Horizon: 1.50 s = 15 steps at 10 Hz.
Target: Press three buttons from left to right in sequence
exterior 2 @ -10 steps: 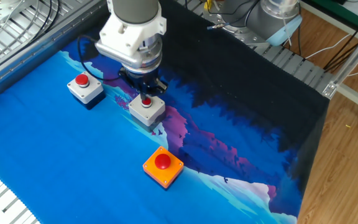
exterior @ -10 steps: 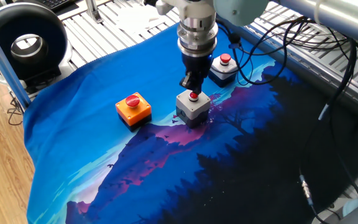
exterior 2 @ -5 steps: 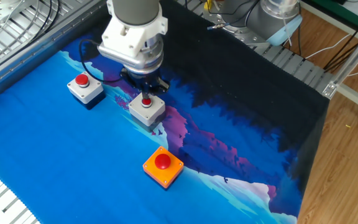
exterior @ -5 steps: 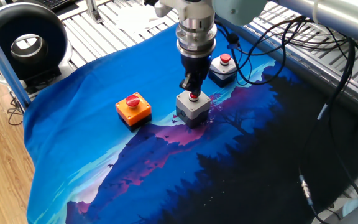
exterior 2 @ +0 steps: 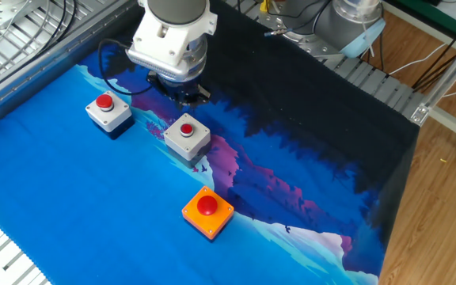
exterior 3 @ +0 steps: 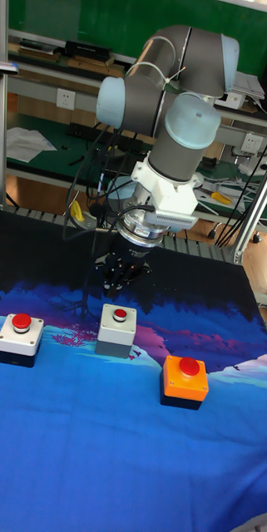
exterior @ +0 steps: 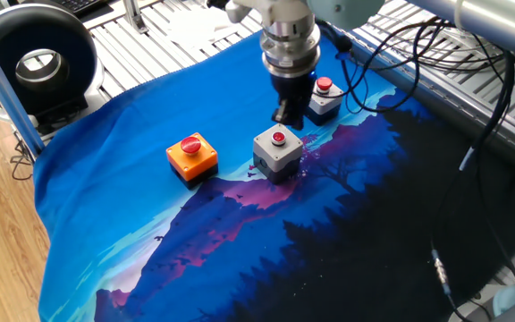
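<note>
Three square boxes with round red push-buttons lie on the blue cloth: an orange one [exterior: 191,154] [exterior 2: 207,211] [exterior 3: 184,380], a grey one [exterior: 277,152] [exterior 2: 186,136] [exterior 3: 116,328] and a white one with a dark base [exterior: 324,98] [exterior 2: 108,112] [exterior 3: 19,337]. My gripper [exterior: 285,114] [exterior 2: 182,93] [exterior 3: 121,278] hangs a little above and behind the grey box, touching none of the boxes. Its fingers meet in one narrow dark tip with no gap, shut on nothing. The grey box's red cap is fully exposed.
Black cables [exterior: 401,80] trail from the arm over the cloth's right side. A round black fan-like unit [exterior: 38,63] stands at the left beyond the cloth. Metal frame posts [exterior 3: 0,100] and slatted table edges [exterior 2: 6,32] surround the cloth.
The gripper tip sat on the grey box's red button; it has now lifted off and shifted back toward the white box's side. The boxes have not moved.
</note>
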Available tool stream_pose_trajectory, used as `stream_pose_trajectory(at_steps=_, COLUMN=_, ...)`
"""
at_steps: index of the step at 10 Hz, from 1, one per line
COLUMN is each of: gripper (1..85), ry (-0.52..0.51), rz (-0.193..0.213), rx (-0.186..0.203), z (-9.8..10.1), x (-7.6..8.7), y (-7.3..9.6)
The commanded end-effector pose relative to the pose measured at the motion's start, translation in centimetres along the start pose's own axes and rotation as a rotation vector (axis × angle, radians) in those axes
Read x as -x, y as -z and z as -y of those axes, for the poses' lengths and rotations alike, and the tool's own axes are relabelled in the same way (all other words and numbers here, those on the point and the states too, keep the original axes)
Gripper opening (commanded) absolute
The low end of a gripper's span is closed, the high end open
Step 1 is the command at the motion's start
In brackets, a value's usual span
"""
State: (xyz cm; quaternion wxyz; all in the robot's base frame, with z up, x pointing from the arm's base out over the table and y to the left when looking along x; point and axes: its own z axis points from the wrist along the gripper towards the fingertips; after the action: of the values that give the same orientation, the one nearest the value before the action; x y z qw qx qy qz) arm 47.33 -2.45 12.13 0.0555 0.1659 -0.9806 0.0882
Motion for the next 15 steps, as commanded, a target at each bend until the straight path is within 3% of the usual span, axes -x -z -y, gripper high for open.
stream_pose_trajectory(at_steps=1, gripper=1.0, ry=0.053, rz=-0.019, rx=-0.004, z=0.2, x=-0.6, y=0.3)
stream_pose_trajectory(at_steps=2, gripper=1.0, ry=0.062, rz=-0.001, rx=0.020, z=-0.4, x=-0.2, y=0.3)
stream_pose_trajectory(at_steps=3, gripper=1.0, ry=0.045, rz=0.069, rx=0.092, z=-2.3, x=1.6, y=0.5)
stream_pose_trajectory(at_steps=4, gripper=1.0, ry=-0.031, rz=0.127, rx=0.123, z=-3.0, x=3.2, y=0.7)
stream_pose_trajectory(at_steps=5, gripper=1.0, ry=-0.092, rz=0.149, rx=0.114, z=-2.7, x=3.8, y=0.8)
stream_pose_trajectory(at_steps=7, gripper=1.0, ry=-0.112, rz=0.130, rx=0.131, z=-3.1, x=3.4, y=0.7)
stream_pose_trajectory(at_steps=9, gripper=1.0, ry=-0.098, rz=0.144, rx=0.147, z=-3.5, x=4.0, y=0.8)
stream_pose_trajectory(at_steps=10, gripper=1.0, ry=-0.093, rz=0.103, rx=0.165, z=-4.4, x=3.5, y=0.5)
stream_pose_trajectory(at_steps=12, gripper=1.7, ry=-0.067, rz=0.086, rx=0.087, z=-3.5, x=4.2, y=-0.8)
stream_pose_trajectory(at_steps=14, gripper=8.7, ry=-0.019, rz=0.070, rx=0.096, z=-2.8, x=3.8, y=-1.8)
stream_pose_trajectory(at_steps=15, gripper=9.3, ry=-0.017, rz=0.060, rx=0.103, z=-2.7, x=3.5, y=-1.5)
